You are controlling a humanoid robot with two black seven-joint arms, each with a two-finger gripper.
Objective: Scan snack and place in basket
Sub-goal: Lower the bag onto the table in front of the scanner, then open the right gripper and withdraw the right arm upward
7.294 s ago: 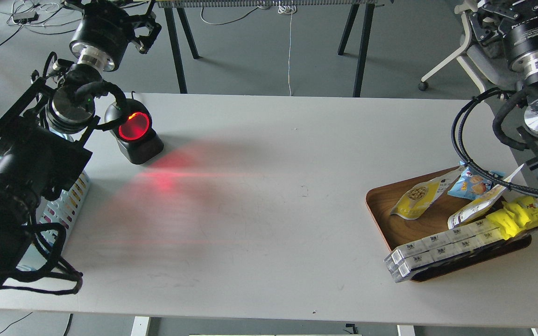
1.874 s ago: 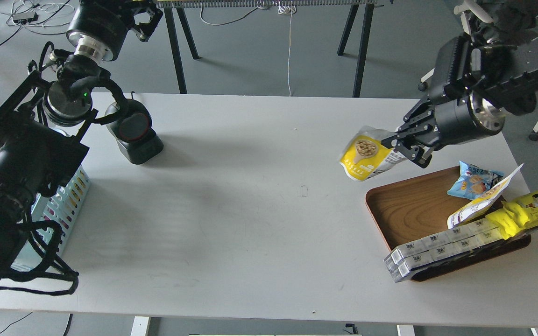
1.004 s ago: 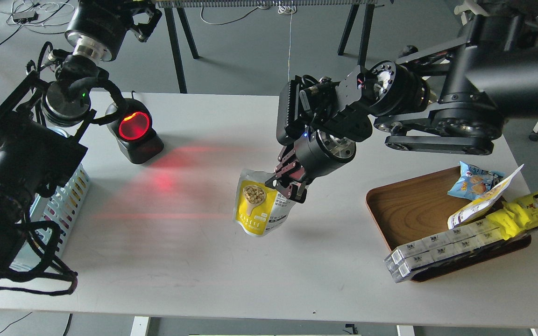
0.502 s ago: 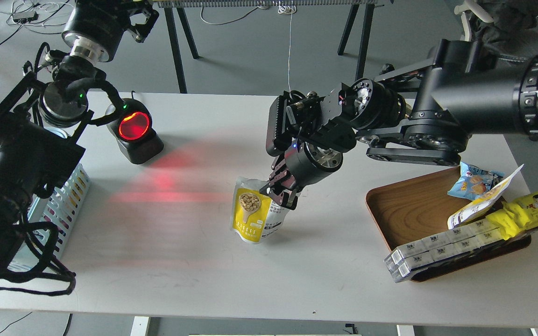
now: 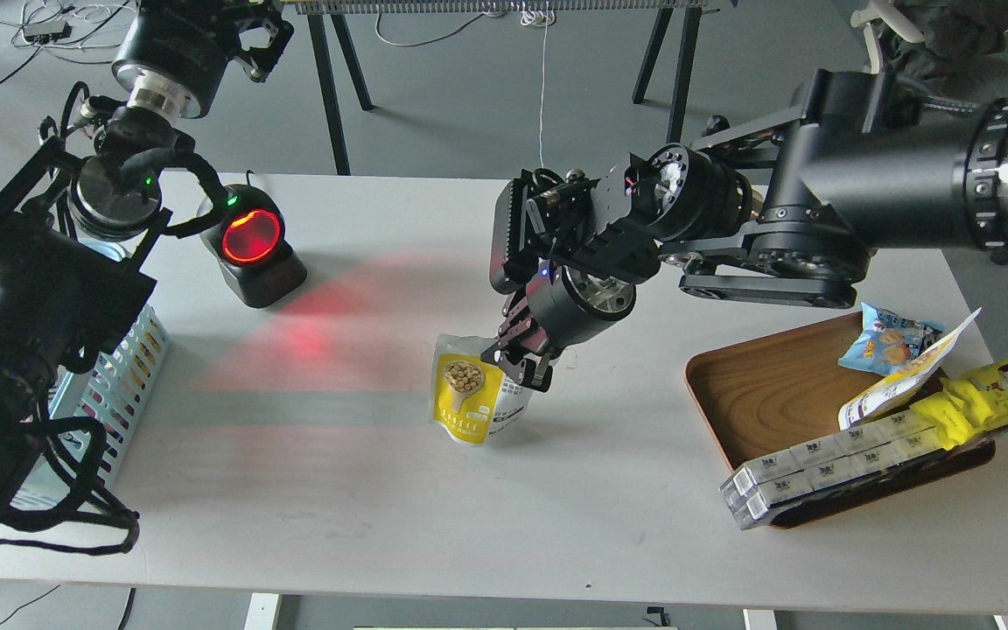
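Observation:
The snack (image 5: pixel 466 390), a small yellow and white pouch showing a scoop of beige beans, hangs upright at the middle of the white table. My right gripper (image 5: pixel 521 357) is shut on its top right corner; its bottom is at or just above the tabletop. The light blue basket (image 5: pixel 123 372) stands at the table's left edge, mostly hidden behind my left arm. My left gripper (image 5: pixel 261 39) is raised at the top left, beyond the table's far edge, and its fingers are spread with nothing between them.
A black barcode scanner (image 5: pixel 252 246) with a glowing red window stands at the far left and casts red light on the table. A brown wooden tray (image 5: pixel 771 385) at the right holds a blue chip bag (image 5: pixel 885 339), a yellow cartoon-face pack (image 5: pixel 990 394) and clear boxes (image 5: pixel 810 477).

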